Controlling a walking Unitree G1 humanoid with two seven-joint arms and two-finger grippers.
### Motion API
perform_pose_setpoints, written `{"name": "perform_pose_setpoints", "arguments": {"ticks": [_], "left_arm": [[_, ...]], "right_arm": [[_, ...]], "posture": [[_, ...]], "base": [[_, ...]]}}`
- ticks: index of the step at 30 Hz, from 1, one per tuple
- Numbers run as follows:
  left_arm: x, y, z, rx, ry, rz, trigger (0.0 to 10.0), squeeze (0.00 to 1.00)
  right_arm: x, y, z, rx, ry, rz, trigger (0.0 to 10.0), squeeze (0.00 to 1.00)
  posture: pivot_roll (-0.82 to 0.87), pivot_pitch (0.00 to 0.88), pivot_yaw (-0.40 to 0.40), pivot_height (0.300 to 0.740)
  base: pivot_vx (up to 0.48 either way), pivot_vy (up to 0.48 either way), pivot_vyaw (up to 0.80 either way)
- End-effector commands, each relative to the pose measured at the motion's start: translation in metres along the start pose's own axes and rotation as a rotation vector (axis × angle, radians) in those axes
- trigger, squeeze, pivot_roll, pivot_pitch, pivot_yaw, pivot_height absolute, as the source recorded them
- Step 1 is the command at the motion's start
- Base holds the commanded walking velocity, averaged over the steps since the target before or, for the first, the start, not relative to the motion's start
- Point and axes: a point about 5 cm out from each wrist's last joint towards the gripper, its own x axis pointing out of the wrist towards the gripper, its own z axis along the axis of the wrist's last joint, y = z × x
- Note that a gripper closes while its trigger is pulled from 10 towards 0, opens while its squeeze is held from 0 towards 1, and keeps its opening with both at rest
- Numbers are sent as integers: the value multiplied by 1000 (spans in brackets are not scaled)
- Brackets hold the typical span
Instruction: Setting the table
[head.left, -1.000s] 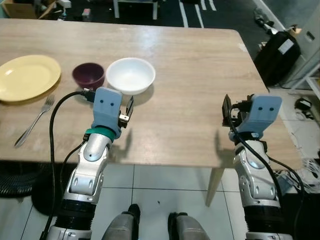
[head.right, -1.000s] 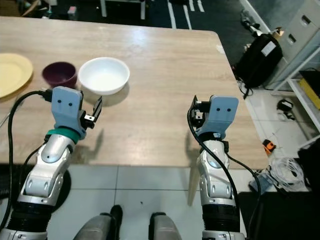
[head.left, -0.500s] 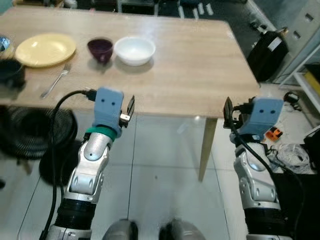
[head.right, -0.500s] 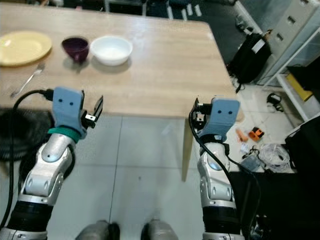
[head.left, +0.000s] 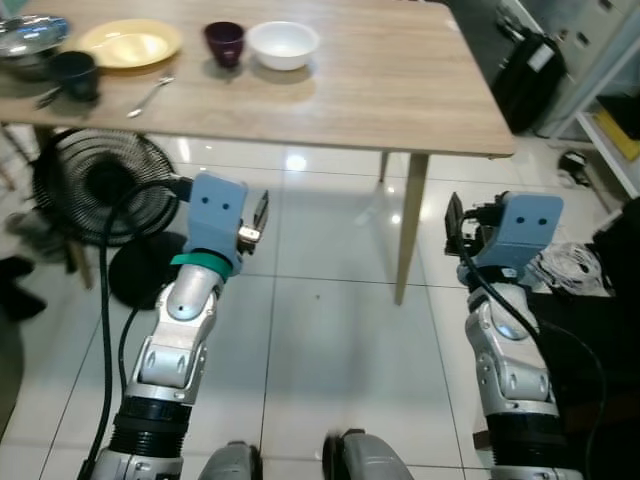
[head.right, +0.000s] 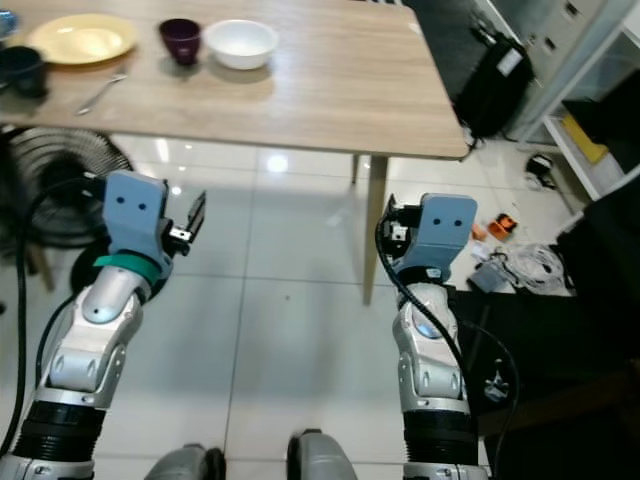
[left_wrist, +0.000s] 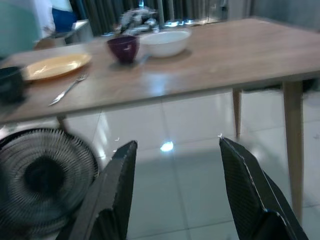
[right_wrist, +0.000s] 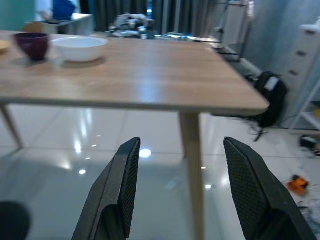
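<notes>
The wooden table (head.left: 400, 80) stands ahead of me, across a stretch of tiled floor. At its far left end sit a yellow plate (head.left: 130, 42), a purple cup (head.left: 224, 40) and a white bowl (head.left: 283, 44). A fork (head.left: 150, 95) lies in front of the plate, beside a dark mug (head.left: 75, 72) and a metal bowl (head.left: 30, 35). My left gripper (left_wrist: 177, 190) is open and empty, held above the floor short of the table. My right gripper (right_wrist: 182, 190) is open and empty too, facing the table's near right leg (right_wrist: 192, 165).
A floor fan (head.left: 95, 190) stands under the table's left end, just ahead of my left arm. A black bag (head.left: 528, 65) rests on the floor to the right of the table. Cables and small items (head.left: 565, 270) lie on the floor at the right.
The view has pulled back from the table: it was right under my grippers, now it stands farther off with floor and fan in sight. Both arms keep their pose.
</notes>
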Motion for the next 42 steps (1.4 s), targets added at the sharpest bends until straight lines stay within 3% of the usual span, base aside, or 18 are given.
{"name": "perform_pose_setpoints", "arguments": {"ticks": [1, 42], "left_arm": [[0, -5, 0, -8, 5, -18, 10000, 0], [1, -11, 1, -15, -3, -39, 10000, 0]], "right_arm": [[-1, -7, 0, -6, 1, -22, 10000, 0], [-3, -9, 0, -22, 0, -24, 10000, 0]], "posture": [[-1, 0, 19, 740], [-15, 0, 22, 740]], "base": [[-480, 0, 0], [-480, 0, 0]]}}
